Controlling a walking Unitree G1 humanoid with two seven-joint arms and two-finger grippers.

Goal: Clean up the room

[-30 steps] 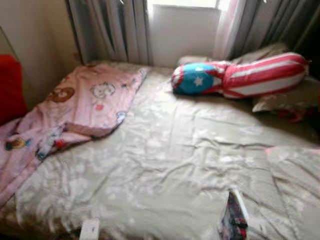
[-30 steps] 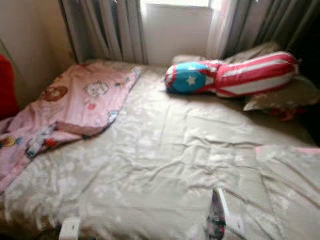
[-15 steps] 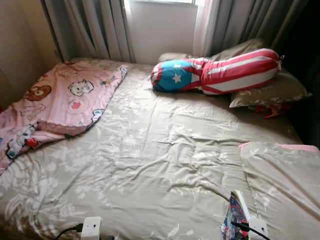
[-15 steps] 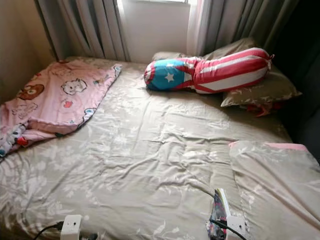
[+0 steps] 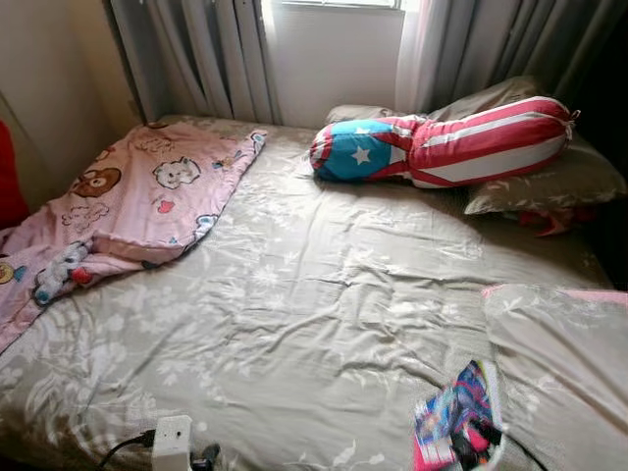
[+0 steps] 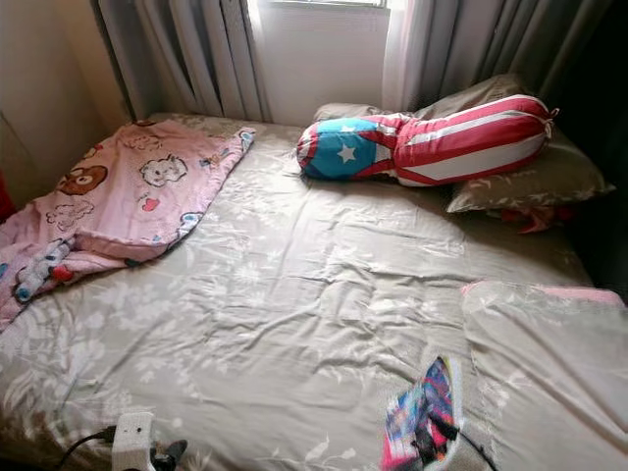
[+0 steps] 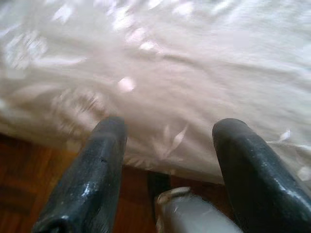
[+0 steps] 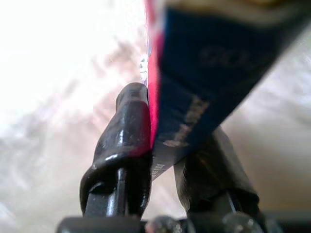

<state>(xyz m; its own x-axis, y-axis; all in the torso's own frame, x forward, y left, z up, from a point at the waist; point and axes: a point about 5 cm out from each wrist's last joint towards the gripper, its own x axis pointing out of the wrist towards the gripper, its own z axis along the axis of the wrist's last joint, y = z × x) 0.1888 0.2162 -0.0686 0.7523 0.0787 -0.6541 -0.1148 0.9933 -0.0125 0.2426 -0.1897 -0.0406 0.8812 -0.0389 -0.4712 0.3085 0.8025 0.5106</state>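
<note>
Book (image 5: 453,427), or some thin colourful magazine-type thing, is what's being tidied right now. It's clamped between the two black fingers (image 8: 124,145) of the right gripper (image 8: 165,160), pinched at its edge, and it hangs just above the near right part of the bed (image 5: 324,324), close to the bed's front edge. So the pick-up step looks done, and I'd call this the carry step: item in hand, not yet put anywhere.

Left gripper (image 7: 167,160) hovers off the bed's front edge with its fingers spread apart and nothing between them; wooden floor (image 7: 19,194) shows under it.

Further out on the bed: a beige pillow (image 5: 564,363) just right of the book, a pink cartoon blanket (image 5: 128,206) crumpled on the bed's far left side, and a red-white-blue bolster (image 5: 446,149) up at the head end resting against more pillows (image 5: 549,182). The white block (image 5: 173,440) with a cable, left of the book, is part of my own left arm.

Next move, my guess: find a proper spot for the book, which I can't see from here, and keep the grip firm, since a thin floppy thing pinched at the edge could slip or swing.
</note>
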